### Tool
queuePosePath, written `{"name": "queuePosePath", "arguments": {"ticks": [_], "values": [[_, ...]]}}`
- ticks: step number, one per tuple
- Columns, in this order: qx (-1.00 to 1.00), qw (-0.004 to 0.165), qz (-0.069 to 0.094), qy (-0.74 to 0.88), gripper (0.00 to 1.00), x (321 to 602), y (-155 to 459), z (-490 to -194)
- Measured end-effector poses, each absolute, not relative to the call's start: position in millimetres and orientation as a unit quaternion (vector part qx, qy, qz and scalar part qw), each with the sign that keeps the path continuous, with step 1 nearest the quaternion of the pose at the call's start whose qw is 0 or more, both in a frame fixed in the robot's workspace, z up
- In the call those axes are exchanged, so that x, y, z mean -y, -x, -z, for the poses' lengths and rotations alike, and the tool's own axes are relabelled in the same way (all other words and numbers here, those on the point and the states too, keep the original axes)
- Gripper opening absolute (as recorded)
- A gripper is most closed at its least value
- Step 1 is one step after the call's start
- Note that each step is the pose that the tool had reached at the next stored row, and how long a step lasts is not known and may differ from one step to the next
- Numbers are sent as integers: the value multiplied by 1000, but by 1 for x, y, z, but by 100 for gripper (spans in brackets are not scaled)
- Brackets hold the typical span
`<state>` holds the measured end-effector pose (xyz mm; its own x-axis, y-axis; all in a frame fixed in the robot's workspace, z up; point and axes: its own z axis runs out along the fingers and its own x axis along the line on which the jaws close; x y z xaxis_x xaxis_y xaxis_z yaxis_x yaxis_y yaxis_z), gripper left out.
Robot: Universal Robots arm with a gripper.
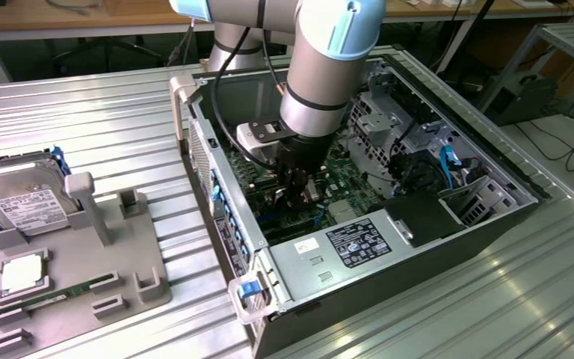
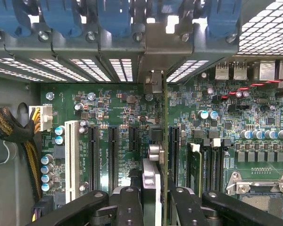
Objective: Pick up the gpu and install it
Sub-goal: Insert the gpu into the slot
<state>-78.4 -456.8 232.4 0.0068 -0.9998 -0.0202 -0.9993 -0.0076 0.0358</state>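
gpu (image 2: 164,141) stands on edge, clamped between gripper (image 2: 153,197) fingers above motherboard (image 2: 113,108).

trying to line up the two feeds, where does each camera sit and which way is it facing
Exterior view: off the arm, raised, looking down at the open computer case on a metal table; the arm and gripper reach in.
Wrist view: on the wrist, looking into the case at the motherboard; gripper fingers hold the gpu edge-on.
Shared: motherboard, gripper, gpu.
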Motion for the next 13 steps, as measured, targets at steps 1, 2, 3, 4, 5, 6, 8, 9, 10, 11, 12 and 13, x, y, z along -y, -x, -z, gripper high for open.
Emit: {"name": "queuePosePath", "arguments": {"ticks": [1, 2, 3, 4, 5, 6, 8, 9, 10, 11, 12, 13], "values": [[704, 6, 20, -710, 28, 457, 78, -232], [704, 6, 20, -710, 28, 457, 78, -232], [704, 5, 20, -709, 28, 457, 78, -232], [704, 5, 20, -710, 28, 457, 78, -230], [704, 5, 20, -710, 28, 457, 79, -230], [704, 6, 20, -709, 28, 457, 79, -230], [704, 6, 20, -709, 28, 457, 79, -230], [704, 6, 20, -709, 28, 457, 79, -230], [704, 5, 20, -710, 28, 457, 79, -229], [704, 5, 20, -709, 28, 457, 79, -229], [704, 5, 20, -709, 28, 457, 79, -229], [704, 5, 20, -710, 28, 457, 79, -229]]}}
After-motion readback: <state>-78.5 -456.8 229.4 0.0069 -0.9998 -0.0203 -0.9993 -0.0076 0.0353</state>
